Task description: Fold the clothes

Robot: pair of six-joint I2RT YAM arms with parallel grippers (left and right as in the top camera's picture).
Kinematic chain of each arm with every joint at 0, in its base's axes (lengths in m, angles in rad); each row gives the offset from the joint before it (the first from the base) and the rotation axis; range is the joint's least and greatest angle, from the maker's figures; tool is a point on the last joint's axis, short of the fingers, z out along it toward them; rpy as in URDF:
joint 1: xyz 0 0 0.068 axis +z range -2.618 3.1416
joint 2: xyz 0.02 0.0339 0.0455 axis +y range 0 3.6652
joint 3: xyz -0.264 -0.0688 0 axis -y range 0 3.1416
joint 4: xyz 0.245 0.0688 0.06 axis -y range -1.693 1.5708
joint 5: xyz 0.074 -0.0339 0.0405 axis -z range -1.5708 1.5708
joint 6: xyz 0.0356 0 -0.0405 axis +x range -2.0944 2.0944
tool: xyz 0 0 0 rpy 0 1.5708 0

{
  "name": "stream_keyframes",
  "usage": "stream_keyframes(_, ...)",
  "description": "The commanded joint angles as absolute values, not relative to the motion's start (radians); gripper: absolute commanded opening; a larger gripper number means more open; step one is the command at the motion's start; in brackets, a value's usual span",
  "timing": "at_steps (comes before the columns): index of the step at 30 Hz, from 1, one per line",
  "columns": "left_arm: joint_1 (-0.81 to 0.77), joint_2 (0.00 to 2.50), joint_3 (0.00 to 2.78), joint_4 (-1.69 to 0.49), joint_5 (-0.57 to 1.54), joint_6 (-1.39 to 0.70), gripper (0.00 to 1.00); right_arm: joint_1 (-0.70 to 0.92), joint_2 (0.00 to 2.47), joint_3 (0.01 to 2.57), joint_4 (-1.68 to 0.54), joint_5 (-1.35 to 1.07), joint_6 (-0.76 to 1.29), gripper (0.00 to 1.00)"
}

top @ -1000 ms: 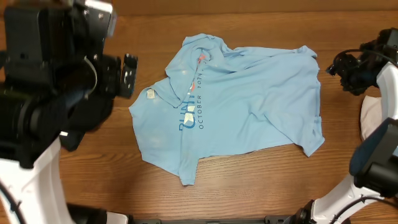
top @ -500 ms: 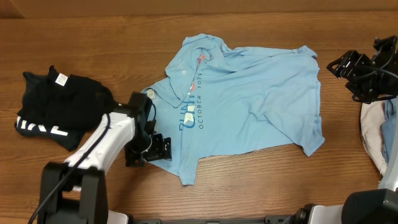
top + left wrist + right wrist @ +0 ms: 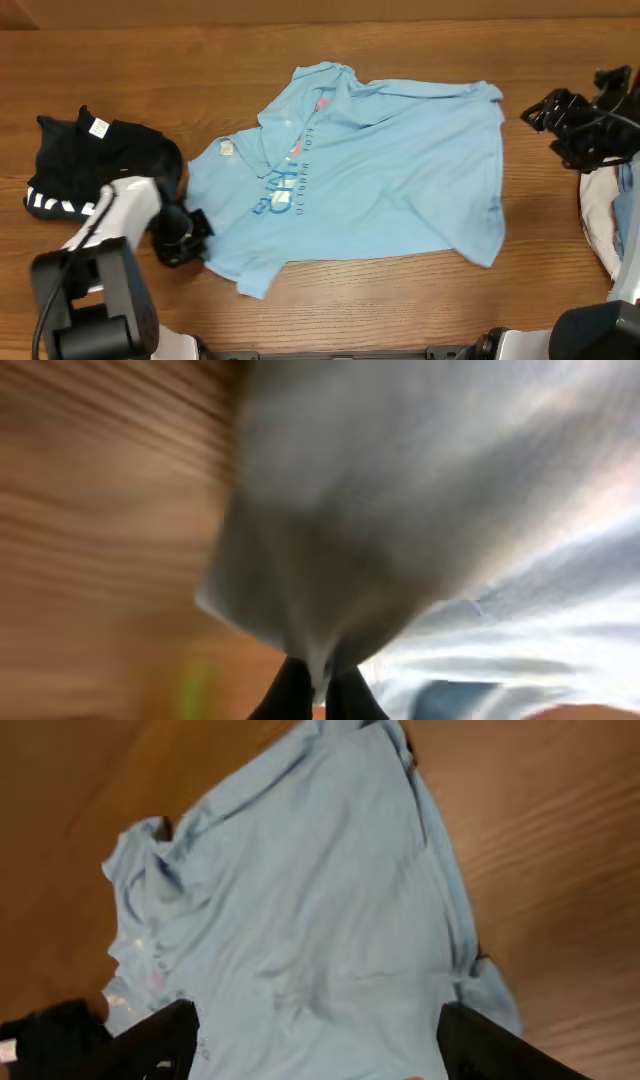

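Centrally, the light-blue T-shirt lies rumpled on the table; at lower left the left gripper pinches its edge tight, while the right gripper, far right, hangs wide and empty. Best drag low and steadily — smoothing wrinkles before folding.

— Where is the table bare?
— Along its far edge and near the right corner. The blue T-shirt fills the middle, the black garment blocks the left edge, and a white heap, perhaps cloth, crowds the right edge.
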State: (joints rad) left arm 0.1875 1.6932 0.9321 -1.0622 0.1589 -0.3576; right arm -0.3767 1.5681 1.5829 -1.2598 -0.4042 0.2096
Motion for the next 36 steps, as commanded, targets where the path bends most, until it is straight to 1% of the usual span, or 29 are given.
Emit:
stream_keyframes(1, 0.307, 1.66, 0.966, -1.083, 0.094, -0.241, 0.04, -0.326, 1.567, 1.407, -1.259, -0.403, 0.212, 0.8)
stream_keyframes(4, 0.347, 1.66, 0.966, -1.063, 0.098, -0.241, 0.04, -0.264, 1.567, 1.212, -1.232, -0.402, 0.213, 0.78)
stream_keyframes(6, 0.347, 1.66, 0.966, -1.06, 0.097, -0.234, 0.04, -0.217, 1.567, 1.115, -1.213, -0.397, 0.213, 0.73)
stream_keyframes(8, 0.347, 1.66, 0.966, -1.053, 0.098, -0.231, 0.04, -0.185, 1.567, 1.053, -1.168, -0.334, 0.239, 0.66)
stream_keyframes(9, 0.347, 1.66, 0.966, -1.05, 0.097, -0.231, 0.04, -0.18, 1.567, 1.011, -1.095, -0.254, 0.291, 0.62)
stream_keyframes(10, 0.347, 1.66, 0.966, -1.05, 0.096, -0.226, 0.04, -0.181, 1.567, 0.976, -1.021, -0.244, 0.294, 0.58)
stream_keyframes(11, 0.347, 1.66, 0.966, -1.05, 0.094, -0.223, 0.04, -0.181, 1.567, 0.948, -0.966, -0.244, 0.303, 0.57)
stream_keyframes(12, 0.347, 1.66, 0.966, -1.05, 0.094, -0.223, 0.04, -0.181, 1.567, 0.933, -0.94, -0.247, 0.319, 0.51)
stream_keyframes(20, 0.347, 1.66, 0.966, -1.05, 0.094, -0.219, 0.04, -0.181, 1.567, 0.883, -0.88, -0.213, 0.391, 0.49)
stream_keyframes(22, 0.347, 1.66, 0.966, -1.05, 0.094, -0.216, 0.04, -0.181, 1.568, 0.867, -0.841, -0.214, 0.399, 0.44)
stream_keyframes(25, 0.347, 1.66, 0.966, -1.05, 0.094, -0.216, 0.04, -0.181, 1.568, 0.812, -0.77, -0.215, 0.421, 0.42)
stream_keyframes(26, 0.347, 1.66, 0.966, -1.051, 0.094, -0.216, 0.04, -0.181, 1.568, 0.805, -0.746, -0.238, 0.418, 0.4)
stream_keyframes(27, 0.347, 1.66, 0.966, -1.051, 0.094, -0.216, 0.04, -0.181, 1.568, 0.805, -0.732, -0.257, 0.416, 0.35)
stream_keyframes(28, 0.347, 1.66, 0.966, -1.051, 0.094, -0.216, 0.04, -0.181, 1.567, 0.805, -0.725, -0.274, 0.416, 0.32)
stream_keyframes(29, 0.347, 1.66, 0.966, -1.051, 0.097, -0.216, 0.04, -0.181, 1.567, 0.805, -0.719, -0.282, 0.416, 0.22)
stream_keyframes(30, 0.347, 1.66, 0.966, -1.051, 0.097, -0.216, 0.04, -0.181, 1.567, 0.805, -0.718, -0.282, 0.416, 0.18)
stream_keyframes(31, 0.347, 1.66, 0.966, -1.051, 0.097, -0.216, 0.04, -0.181, 1.567, 0.805, -0.718, -0.282, 0.416, 0.16)
stream_keyframes(34, 0.347, 1.66, 0.966, -1.051, 0.096, -0.215, 0.04, -0.181, 1.567, 0.808, -0.714, -0.281, 0.402, 0.04)
stream_keyframes(36, 0.347, 1.66, 0.966, -1.051, 0.093, -0.209, 0.04, -0.185, 1.567, 0.847, -0.722, -0.278, 0.366, 0.04)
